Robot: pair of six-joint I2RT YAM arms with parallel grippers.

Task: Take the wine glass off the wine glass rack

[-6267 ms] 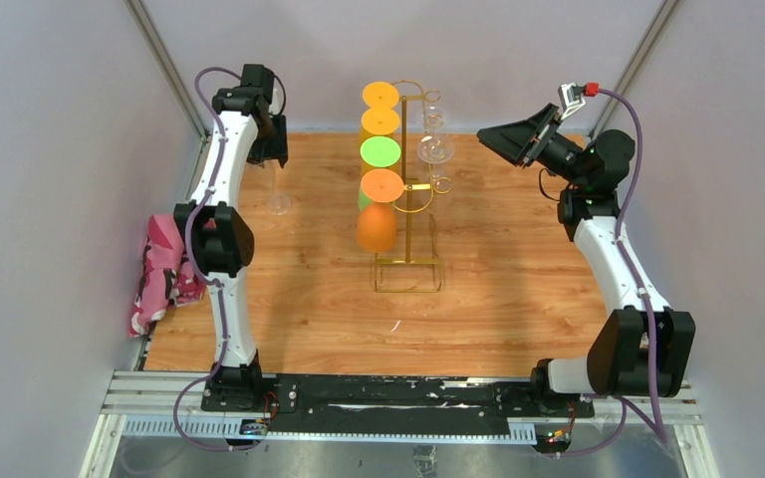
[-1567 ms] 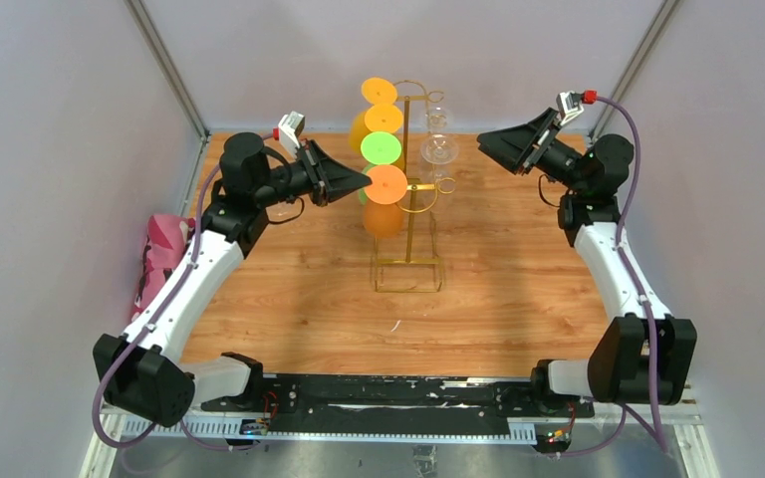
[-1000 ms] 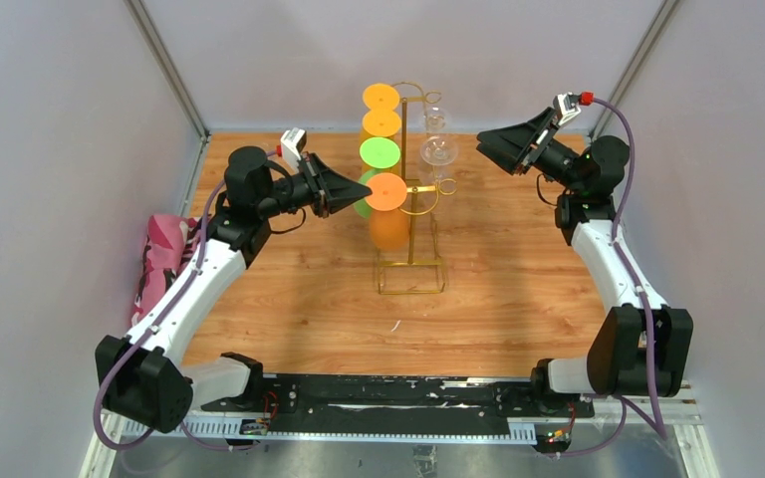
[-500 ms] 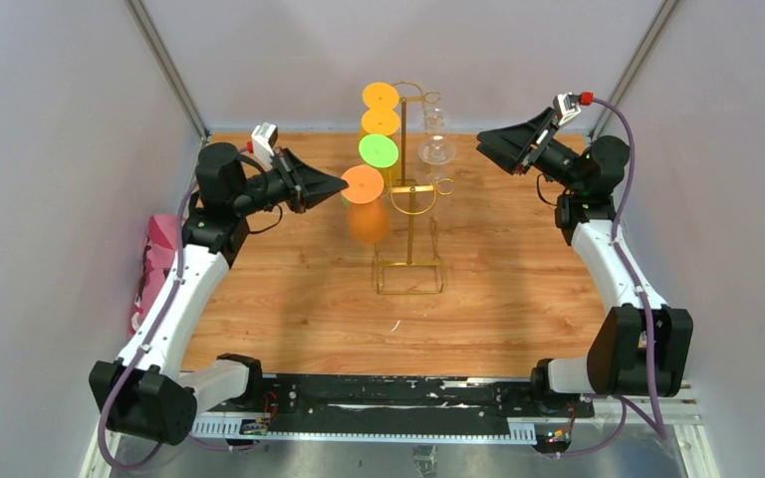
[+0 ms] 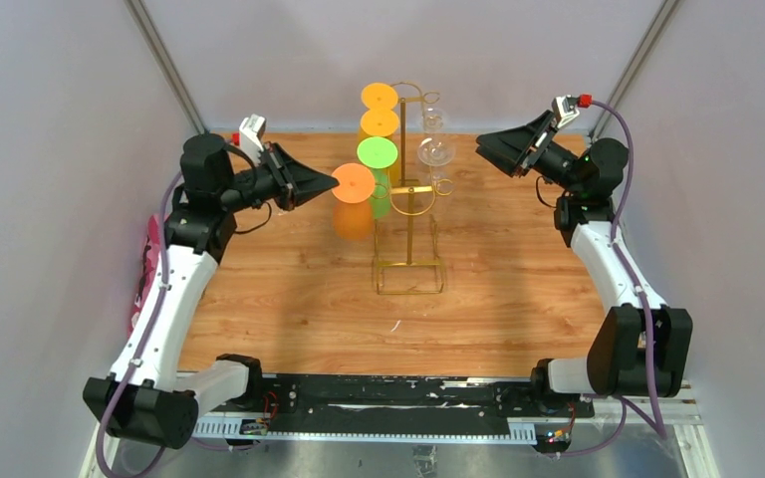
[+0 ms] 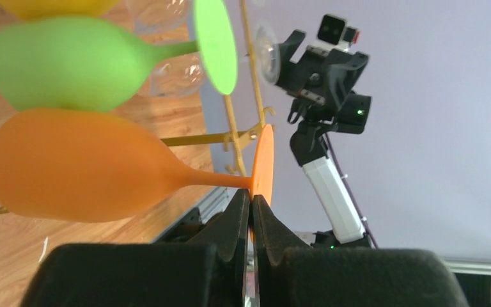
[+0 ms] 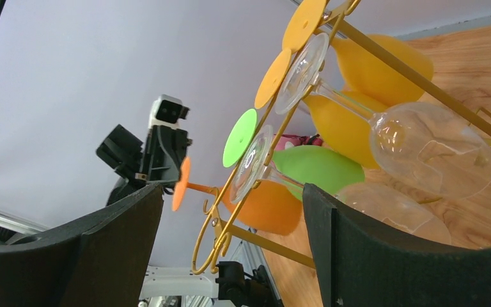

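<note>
My left gripper (image 5: 327,183) is shut on the round foot of an orange wine glass (image 5: 354,217), which hangs bowl-down just left of the gold wine glass rack (image 5: 409,231) and apart from it. In the left wrist view the fingertips (image 6: 241,203) pinch the foot's edge, and the glass (image 6: 77,169) lies sideways. A green glass (image 5: 379,189), two yellow-orange ones (image 5: 380,122) and two clear glasses (image 5: 435,149) hang on the rack. My right gripper (image 5: 486,149) stands open to the right of the rack, nothing between its fingers (image 7: 383,256).
A pink cloth (image 5: 146,267) lies at the table's left edge, mostly behind my left arm. The rack's rectangular wire base (image 5: 409,289) stands mid-table. Grey walls and metal corner posts (image 5: 164,65) close in the back and sides.
My left gripper has drawn the orange glass leftward off its hook, and it now hangs apart from the rack. The right arm has stayed put.
</note>
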